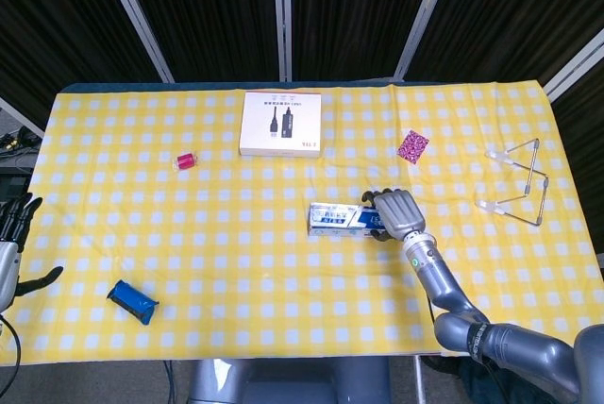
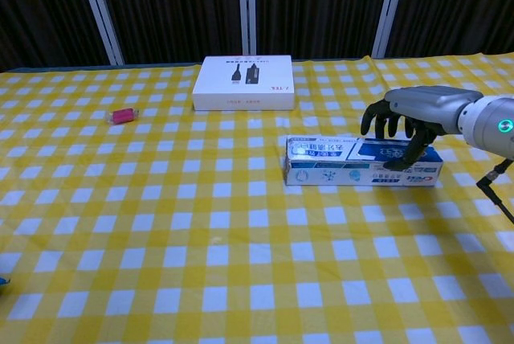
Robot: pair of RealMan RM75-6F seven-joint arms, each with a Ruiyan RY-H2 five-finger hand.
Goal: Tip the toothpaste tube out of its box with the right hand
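Observation:
The blue-and-white toothpaste box (image 1: 335,219) (image 2: 337,161) lies flat on its long side on the yellow checked tablecloth, right of centre, with its flaps closed. No tube shows. My right hand (image 1: 396,212) (image 2: 414,111) is over the box's right end, its fingers hanging down behind the far edge and its thumb touching the near top face. The fingers are still apart and the box rests on the cloth. My left hand (image 1: 11,244) hangs at the far left edge of the head view, fingers spread, holding nothing.
A white cable box (image 1: 280,123) (image 2: 243,82) lies at the back centre. A small pink item (image 1: 185,160) (image 2: 123,115) sits to its left. A blue packet (image 1: 132,301) lies front left, a magenta card (image 1: 413,146) and a wire triangle stand (image 1: 517,182) back right.

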